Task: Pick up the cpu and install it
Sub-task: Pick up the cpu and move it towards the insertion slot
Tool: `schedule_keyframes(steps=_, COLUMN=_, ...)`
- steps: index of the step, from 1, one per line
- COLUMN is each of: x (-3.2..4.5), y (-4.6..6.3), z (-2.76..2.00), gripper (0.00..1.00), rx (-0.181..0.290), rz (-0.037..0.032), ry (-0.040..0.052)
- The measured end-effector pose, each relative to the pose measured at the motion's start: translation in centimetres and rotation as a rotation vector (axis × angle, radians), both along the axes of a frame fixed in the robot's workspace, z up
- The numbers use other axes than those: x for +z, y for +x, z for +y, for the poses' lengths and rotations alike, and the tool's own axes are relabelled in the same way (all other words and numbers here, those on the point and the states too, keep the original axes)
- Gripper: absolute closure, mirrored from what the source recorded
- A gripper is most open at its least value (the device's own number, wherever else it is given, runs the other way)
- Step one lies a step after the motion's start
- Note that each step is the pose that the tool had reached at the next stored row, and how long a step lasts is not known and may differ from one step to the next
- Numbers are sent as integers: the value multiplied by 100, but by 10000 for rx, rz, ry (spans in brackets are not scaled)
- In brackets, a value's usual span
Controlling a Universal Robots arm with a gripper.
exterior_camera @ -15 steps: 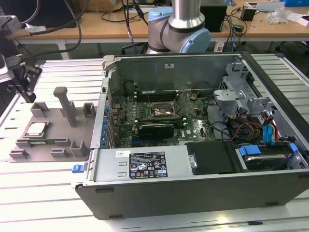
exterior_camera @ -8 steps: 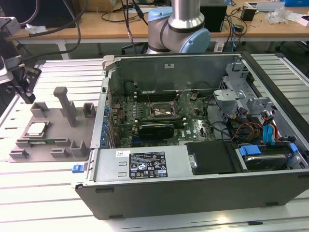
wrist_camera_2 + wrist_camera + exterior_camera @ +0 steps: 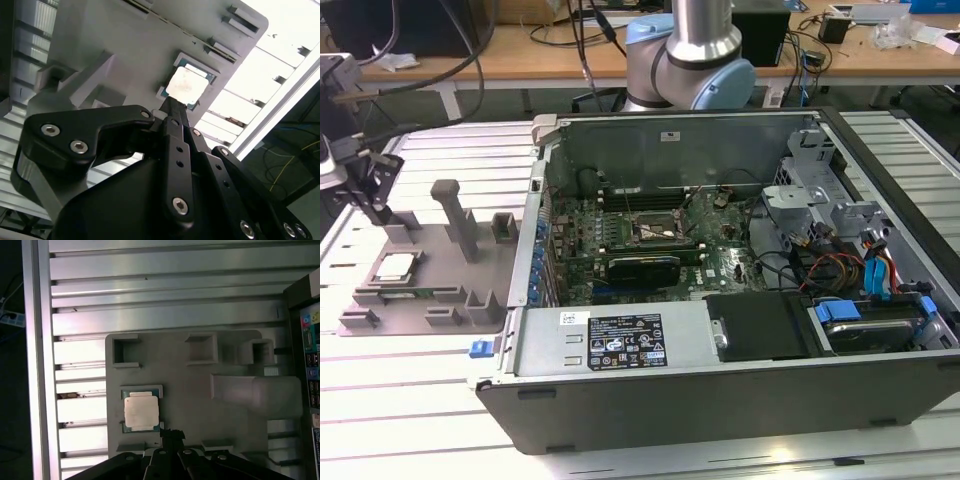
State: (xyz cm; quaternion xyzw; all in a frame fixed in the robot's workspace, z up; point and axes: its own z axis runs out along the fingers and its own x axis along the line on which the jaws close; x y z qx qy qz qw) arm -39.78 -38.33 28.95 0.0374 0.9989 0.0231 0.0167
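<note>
Silvery square cpu point(image 3: 141, 410) lies keyed in grey plastic tray point(image 3: 200, 405), nine o'clock of grey computer case point(image 3: 720, 400); narrowed black gripper point(image 3: 172, 432) hovers empty.

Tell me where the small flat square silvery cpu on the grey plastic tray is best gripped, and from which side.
Probably by two opposite thin edges, coming straight down from above. The cpu lies flat, metal top up, in a shallow recess of the grey plastic tray, whose low corner walls would likely block a sideways approach. The gripper hangs near it.
</note>
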Motion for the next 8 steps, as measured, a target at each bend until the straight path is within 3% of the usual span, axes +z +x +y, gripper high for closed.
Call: schedule_keyframes(steps=8, x=-165, y=-87, z=-1, gripper=89, rx=1, rz=-1, ry=2)
